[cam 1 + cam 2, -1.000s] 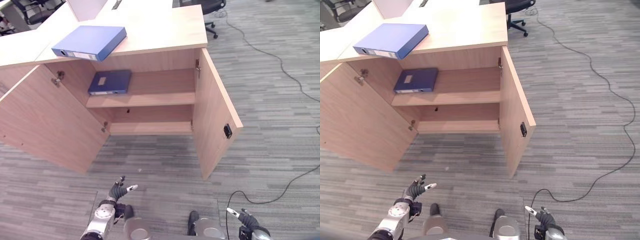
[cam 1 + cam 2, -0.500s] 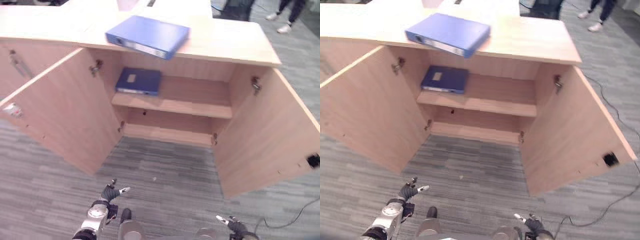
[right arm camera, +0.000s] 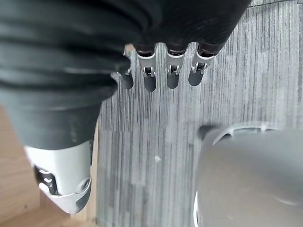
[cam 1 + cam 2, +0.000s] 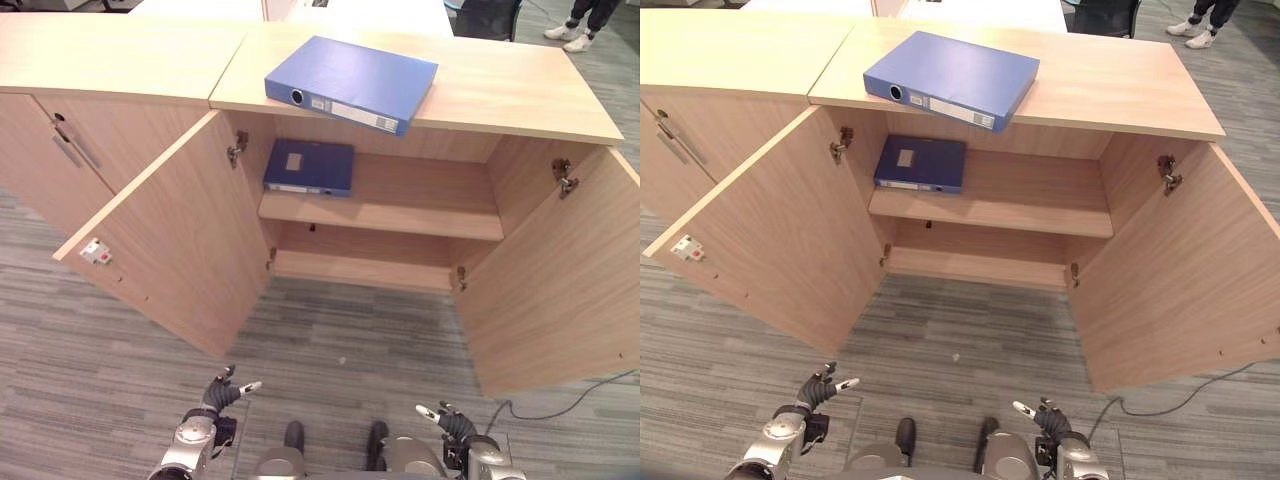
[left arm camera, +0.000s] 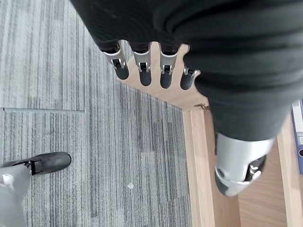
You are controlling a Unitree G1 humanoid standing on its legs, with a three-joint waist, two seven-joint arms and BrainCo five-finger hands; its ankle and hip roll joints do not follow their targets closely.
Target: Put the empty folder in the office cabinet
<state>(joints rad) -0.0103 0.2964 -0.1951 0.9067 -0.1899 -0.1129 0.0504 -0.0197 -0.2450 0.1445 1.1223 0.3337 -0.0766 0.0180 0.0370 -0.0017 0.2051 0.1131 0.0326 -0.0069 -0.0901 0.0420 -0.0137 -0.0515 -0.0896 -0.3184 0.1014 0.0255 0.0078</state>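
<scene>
- Blue folder (image 4: 352, 83) lying flat on top of the office cabinet (image 4: 520, 100), spine towards the front, one corner jutting just past the front edge above the open compartment.
- Second, darker blue folder (image 4: 309, 166) flat on the upper shelf (image 4: 400, 210) inside, at the left end, close to the left wall.
- Lower shelf (image 4: 360, 270) bare wood.
- Both cabinet doors swung wide: left door (image 4: 180, 250) angled out over the floor, right door (image 4: 560, 290) likewise on the other side.
- Closed neighbouring cabinet (image 4: 60, 150) to the left, with a slim bar handle (image 4: 68, 148).
- Grey striped carpet (image 4: 340, 340) in front of the cabinet.
- Left hand (image 4: 218, 394) well above the carpet, well apart from the folder, fingers (image 5: 142, 71) straight and spread, thumb out to the side, holding nothing.
- Right hand (image 4: 455, 425) also well above the carpet, well apart from the cabinet, fingers (image 3: 171, 75) extended in a row, thumb apart, empty.
- A person's shoes (image 4: 580, 15) on the floor behind the cabinet, at the far right.
- Dark office chair (image 4: 490, 15) partly visible beyond the cabinet top.
</scene>
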